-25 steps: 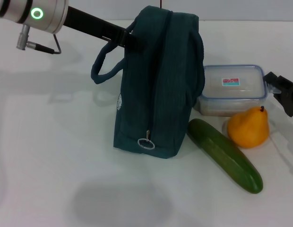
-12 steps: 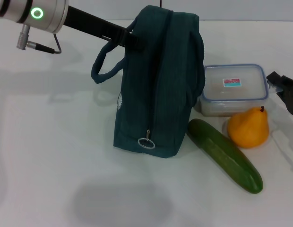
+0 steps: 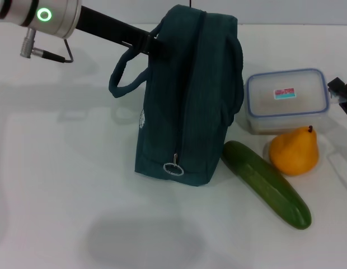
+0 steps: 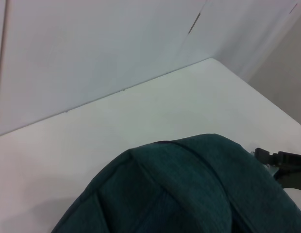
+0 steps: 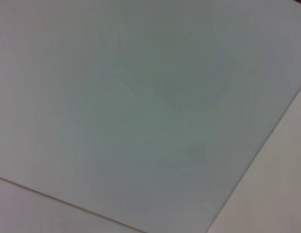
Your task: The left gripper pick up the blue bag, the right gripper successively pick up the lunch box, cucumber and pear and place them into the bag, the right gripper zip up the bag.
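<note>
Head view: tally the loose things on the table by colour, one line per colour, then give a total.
Blue or teal: 2, the blue bag and the blue-rimmed lunch box
Green: 1, the cucumber
Orange-yellow: 1, the pear
Total: 4

Head view downward; wrists close, outward.

A white table (image 3: 61, 185) carries the blue bag (image 3: 184, 101), cucumber (image 3: 267, 184) and pear (image 3: 295, 152).
</note>
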Robot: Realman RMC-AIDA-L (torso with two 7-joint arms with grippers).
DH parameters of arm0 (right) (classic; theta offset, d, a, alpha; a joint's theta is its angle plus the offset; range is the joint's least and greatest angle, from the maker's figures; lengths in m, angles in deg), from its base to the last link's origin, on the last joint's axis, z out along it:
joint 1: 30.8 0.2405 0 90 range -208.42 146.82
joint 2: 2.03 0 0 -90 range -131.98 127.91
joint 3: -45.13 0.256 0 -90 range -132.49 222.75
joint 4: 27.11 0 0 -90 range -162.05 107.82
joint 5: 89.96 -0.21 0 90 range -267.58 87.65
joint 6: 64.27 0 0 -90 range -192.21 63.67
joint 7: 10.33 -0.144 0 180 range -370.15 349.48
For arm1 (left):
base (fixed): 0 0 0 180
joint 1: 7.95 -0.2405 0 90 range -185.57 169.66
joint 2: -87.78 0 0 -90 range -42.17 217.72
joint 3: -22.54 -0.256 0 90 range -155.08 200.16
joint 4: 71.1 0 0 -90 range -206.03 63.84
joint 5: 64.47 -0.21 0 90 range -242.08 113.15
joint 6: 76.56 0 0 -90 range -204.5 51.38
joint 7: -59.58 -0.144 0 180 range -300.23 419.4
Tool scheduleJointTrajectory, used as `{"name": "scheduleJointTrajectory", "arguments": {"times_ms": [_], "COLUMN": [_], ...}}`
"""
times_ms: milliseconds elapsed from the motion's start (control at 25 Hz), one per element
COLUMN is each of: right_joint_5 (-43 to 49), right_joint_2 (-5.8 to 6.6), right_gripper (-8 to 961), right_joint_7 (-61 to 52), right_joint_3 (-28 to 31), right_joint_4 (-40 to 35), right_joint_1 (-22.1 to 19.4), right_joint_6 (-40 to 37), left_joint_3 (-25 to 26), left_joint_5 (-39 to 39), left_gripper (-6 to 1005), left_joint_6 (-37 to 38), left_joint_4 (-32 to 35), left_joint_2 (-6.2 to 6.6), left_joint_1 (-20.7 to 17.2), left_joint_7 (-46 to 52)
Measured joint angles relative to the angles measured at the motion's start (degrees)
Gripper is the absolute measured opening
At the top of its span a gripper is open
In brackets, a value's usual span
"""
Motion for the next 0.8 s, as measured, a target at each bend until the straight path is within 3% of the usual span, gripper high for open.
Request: {"name": "scheduleJointTrajectory", "arguments": {"times_ms": [800], "right_joint_5": [-3.9], "right_joint_2": [0.05], "right_gripper": [98], "right_joint_7": [0.3], "right_joint_3": [0.1], "right_joint_4": [-1.2], "right_joint_1": [-1.7], "right_joint_6": [-6.8], "left_joint_3": [0.0], "left_joint_5": [0.0], "left_gripper": [37], "left_joint_6": [-0.6], "left_joint_4": [0.3], "left_joint_2": [0.09], "left_joint_1": [0.0], "left_joint_7": [0.0]}}
